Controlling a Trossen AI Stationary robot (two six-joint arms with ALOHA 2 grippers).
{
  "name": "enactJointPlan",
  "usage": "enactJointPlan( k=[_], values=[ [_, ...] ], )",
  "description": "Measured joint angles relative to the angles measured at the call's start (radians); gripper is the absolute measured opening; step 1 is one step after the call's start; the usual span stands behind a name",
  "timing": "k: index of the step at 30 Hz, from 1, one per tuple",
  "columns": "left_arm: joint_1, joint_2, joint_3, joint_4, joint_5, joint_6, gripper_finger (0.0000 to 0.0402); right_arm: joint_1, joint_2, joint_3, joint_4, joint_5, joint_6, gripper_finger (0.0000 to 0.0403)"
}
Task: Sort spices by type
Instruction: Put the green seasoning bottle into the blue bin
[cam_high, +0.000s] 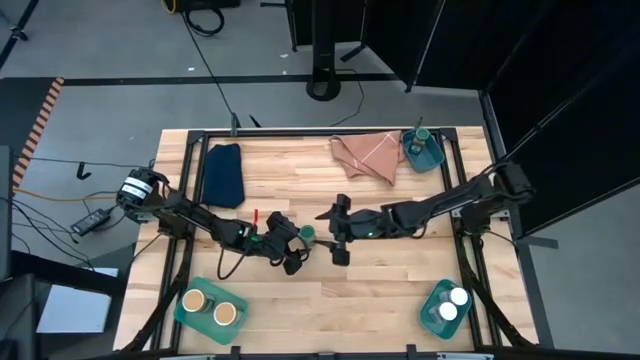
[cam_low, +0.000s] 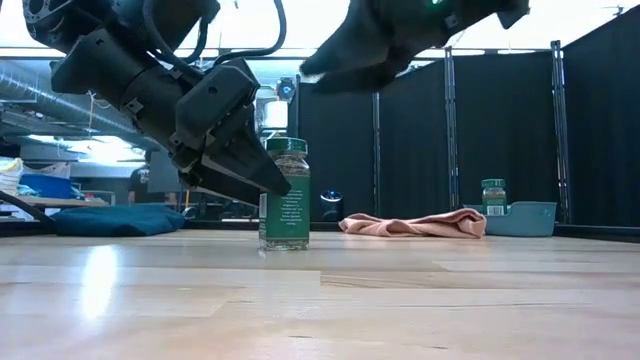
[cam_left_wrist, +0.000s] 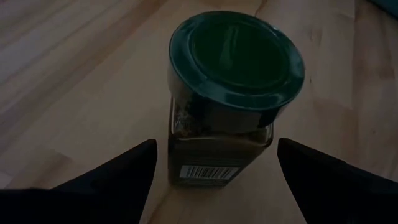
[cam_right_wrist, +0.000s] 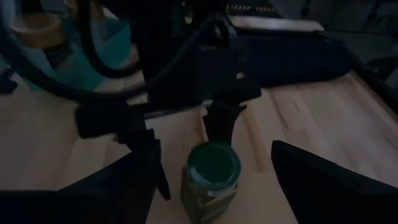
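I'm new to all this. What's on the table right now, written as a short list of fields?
Middle of table: a green-lid jar standing upright on the wood
Left gripper: open, beside that jar, fingers on either side, not touching
Right gripper: open, just across from the jar, holding nothing
Far right bin: holds one other green-lid jar
Near left bin: two brown-lid jars
Near right bin: two white-lid jars
Cloths: a dark blue cloth and a pink cloth at the far side
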Motion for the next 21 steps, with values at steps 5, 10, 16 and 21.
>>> enactJointPlan(
  k=[5,10,16,21],
  values=[
    [0.0,0.0,0.0,0.002,0.0,-0.001,0.0339,-0.023,0.06,0.024,-0.001,-0.021,0.0,0.0314],
    [0.0,0.0,0.0,0.005,0.0,-0.001,0.0339,-0.041,0.109,0.028,0.02,-0.046,-0.007,0.0322],
    [0.0,0.0,0.0,0.01,0.0,-0.001,0.0339,-0.06,0.113,0.028,0.038,-0.049,-0.014,0.0327],
    [0.0,0.0,0.0,0.012,0.0,-0.001,0.0339,-0.075,0.125,0.028,0.061,-0.107,-0.027,0.0324]
  ],
)
